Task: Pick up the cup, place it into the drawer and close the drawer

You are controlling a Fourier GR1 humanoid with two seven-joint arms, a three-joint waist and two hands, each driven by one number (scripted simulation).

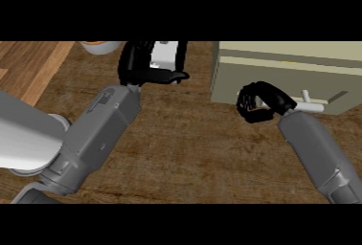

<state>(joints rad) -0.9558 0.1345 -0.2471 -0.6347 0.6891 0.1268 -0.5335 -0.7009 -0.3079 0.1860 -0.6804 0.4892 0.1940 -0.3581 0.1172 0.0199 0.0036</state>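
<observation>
A brown wooden tabletop is seen, with a beige drawer set at the upper right. The left robot hand is held at top centre, fingers curled round a white cup. The right robot hand is curled, with nothing seen in it. It is placed at the drawer's front, just beside a white handle.

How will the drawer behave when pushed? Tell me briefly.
The drawer looks like a rigid box, so it probably slides rather than flexes. Its thin protruding handle, beside the curled right hand, may snag it.
</observation>
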